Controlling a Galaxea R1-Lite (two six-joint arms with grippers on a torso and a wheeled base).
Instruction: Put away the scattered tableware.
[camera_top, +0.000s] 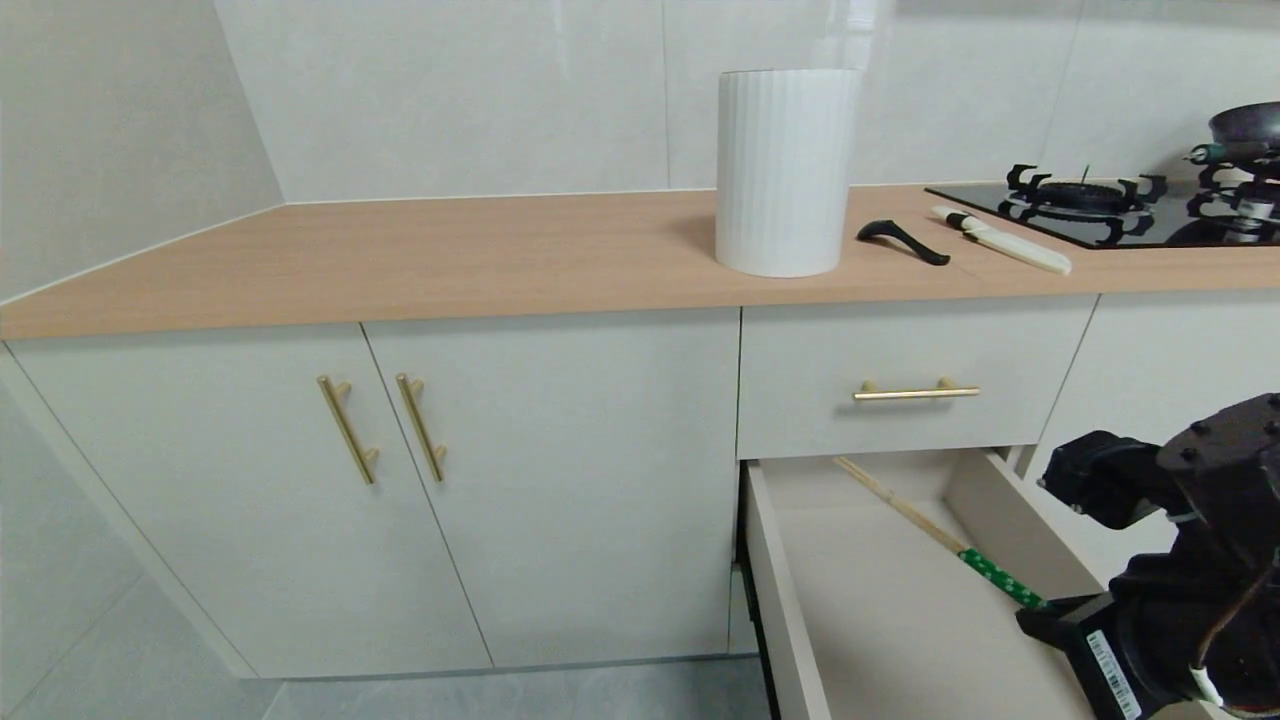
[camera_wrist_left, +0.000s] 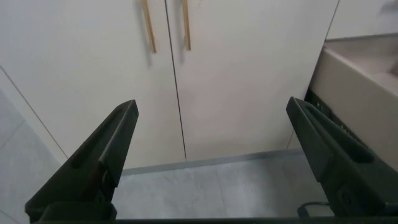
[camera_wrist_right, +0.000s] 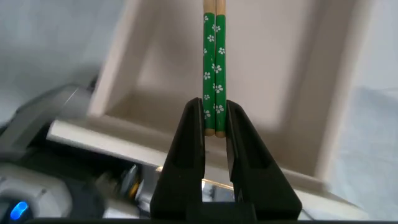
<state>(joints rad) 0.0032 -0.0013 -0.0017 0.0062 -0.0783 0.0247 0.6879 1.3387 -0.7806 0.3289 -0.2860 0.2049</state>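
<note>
A pair of wooden chopsticks (camera_top: 935, 535) with green flowered ends (camera_wrist_right: 214, 68) slants over the open drawer (camera_top: 900, 620), their thin ends toward the drawer's back. My right gripper (camera_wrist_right: 214, 127) is shut on their green ends, at the drawer's right side in the head view. On the wooden counter (camera_top: 450, 255) lie a black-handled utensil (camera_top: 903, 241) and a cream knife (camera_top: 1003, 240), to the right of a white ribbed container (camera_top: 782, 170). My left gripper (camera_wrist_left: 211, 155) is open with nothing between its fingers, low in front of the cabinet doors (camera_wrist_left: 174, 74).
A black gas hob (camera_top: 1120, 210) with a pan (camera_top: 1245, 125) sits at the counter's far right. A shut drawer with a brass handle (camera_top: 915, 392) is above the open one. Two doors with brass handles (camera_top: 380, 428) stand to the left, over a grey floor.
</note>
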